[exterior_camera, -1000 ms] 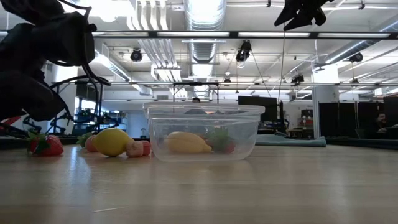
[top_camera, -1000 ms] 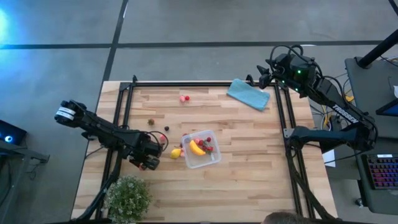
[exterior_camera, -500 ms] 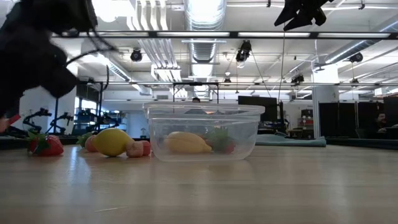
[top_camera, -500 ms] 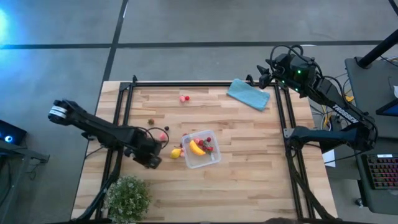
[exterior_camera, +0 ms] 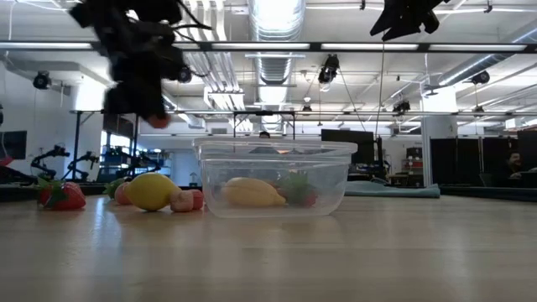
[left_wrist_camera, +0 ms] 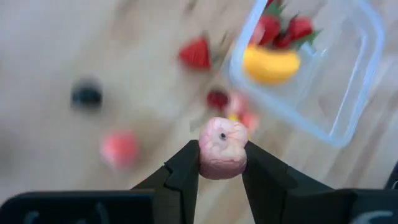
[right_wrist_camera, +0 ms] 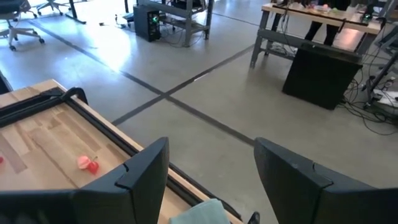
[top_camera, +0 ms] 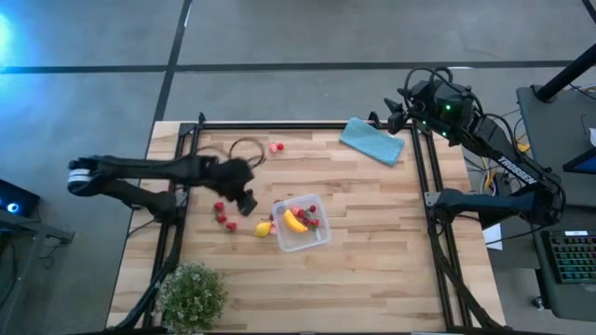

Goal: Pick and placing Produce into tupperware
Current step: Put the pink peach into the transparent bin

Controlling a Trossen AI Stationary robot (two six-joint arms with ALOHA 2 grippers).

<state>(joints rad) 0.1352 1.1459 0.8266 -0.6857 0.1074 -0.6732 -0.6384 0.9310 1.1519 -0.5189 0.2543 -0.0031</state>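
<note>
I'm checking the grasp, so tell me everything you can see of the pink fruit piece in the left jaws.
The pink fruit piece is small, rounded and slightly lumpy, pale pink with a matte look and a tiny dark dot on top. The left gripper pinches it between its two dark jaws, one on each side. It hangs above the wooden table, beside the clear tupperware, touching nothing else.

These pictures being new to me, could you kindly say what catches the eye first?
The left end effector holds a pink fruit piece above the table, beside the tupperware, which already contains a banana and strawberries. The right end effector waits, open, past the far right corner.
</note>
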